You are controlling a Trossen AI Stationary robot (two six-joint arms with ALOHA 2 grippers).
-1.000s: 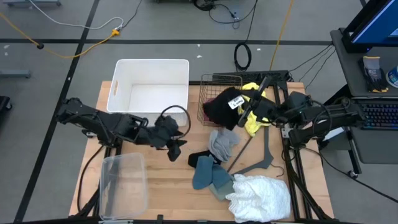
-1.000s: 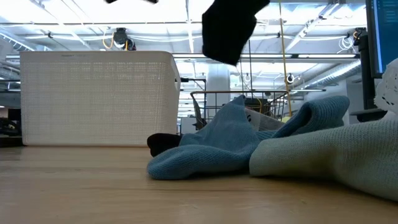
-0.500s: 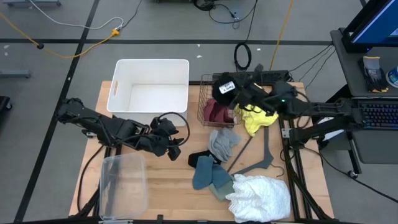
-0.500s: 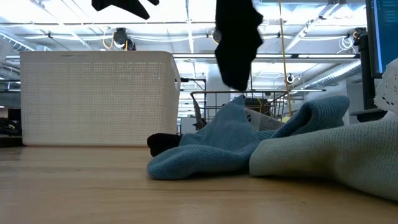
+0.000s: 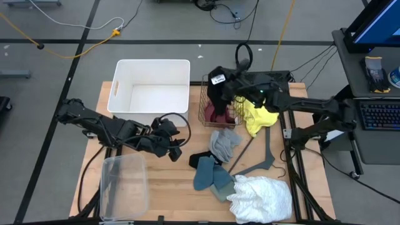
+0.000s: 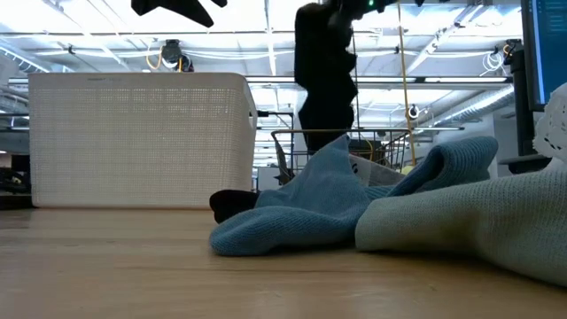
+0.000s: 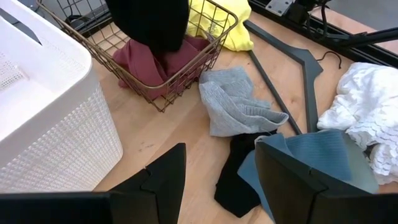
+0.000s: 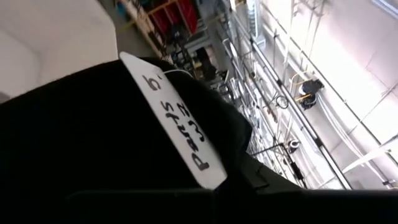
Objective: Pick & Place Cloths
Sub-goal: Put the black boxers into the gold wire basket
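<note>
R gripper [image 5: 232,84] has swung the tagged black garment [image 5: 220,90] over wire basket [image 5: 206,112], clamped; L gripper [image 5: 177,142] open.

A robotics lab or industrial test hall. Wooden worktop [image 5: 162,187] bolted onto a dark metal frame, standing on a grey concrete floor [image 5: 56,81] marked off with black tape lines. Loose cables, a yellow cord [image 5: 94,37] among them, trailing across that floor beyond the worktop's far edge. Off the right edge, a desk with a keyboard [image 5: 381,115] and a lit blue monitor [image 5: 378,22]. High open ceiling with pipes, trusses and strip lights [image 6: 266,18] behind.
</note>
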